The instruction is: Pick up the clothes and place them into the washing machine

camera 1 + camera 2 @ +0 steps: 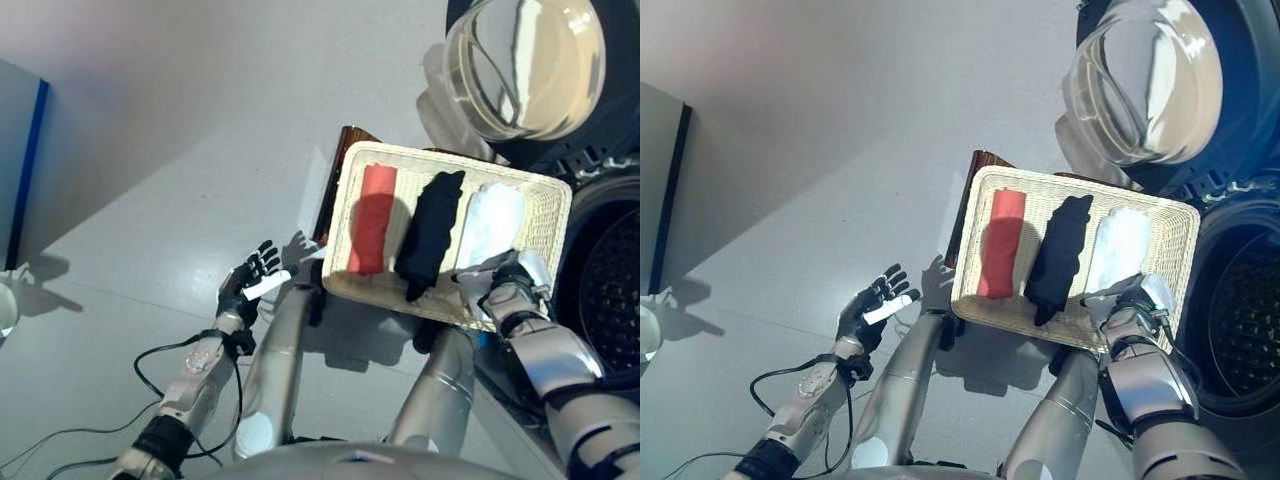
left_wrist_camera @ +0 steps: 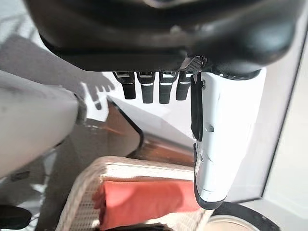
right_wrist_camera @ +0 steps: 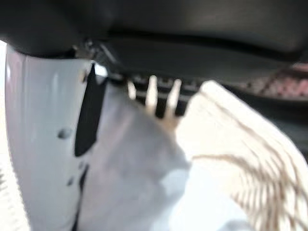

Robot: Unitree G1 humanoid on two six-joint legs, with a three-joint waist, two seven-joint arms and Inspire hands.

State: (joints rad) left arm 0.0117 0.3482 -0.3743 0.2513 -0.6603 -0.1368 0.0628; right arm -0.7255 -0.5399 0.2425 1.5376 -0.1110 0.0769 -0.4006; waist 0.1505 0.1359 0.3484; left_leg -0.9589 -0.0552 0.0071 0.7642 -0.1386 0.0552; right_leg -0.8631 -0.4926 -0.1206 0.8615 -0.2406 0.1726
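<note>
white cloth in basket — under right hand fingers

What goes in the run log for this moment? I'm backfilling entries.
right hand: on white garment in basket | left hand: open, idle | red, black garments in basket | washer door open

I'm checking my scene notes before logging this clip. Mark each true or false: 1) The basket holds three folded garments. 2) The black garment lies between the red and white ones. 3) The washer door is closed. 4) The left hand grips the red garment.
1) True: the basket holds red garment, black garment and white garment.
2) True.
3) False: the washer door is swung open.
4) False: the left hand is open, beside the basket.
</note>
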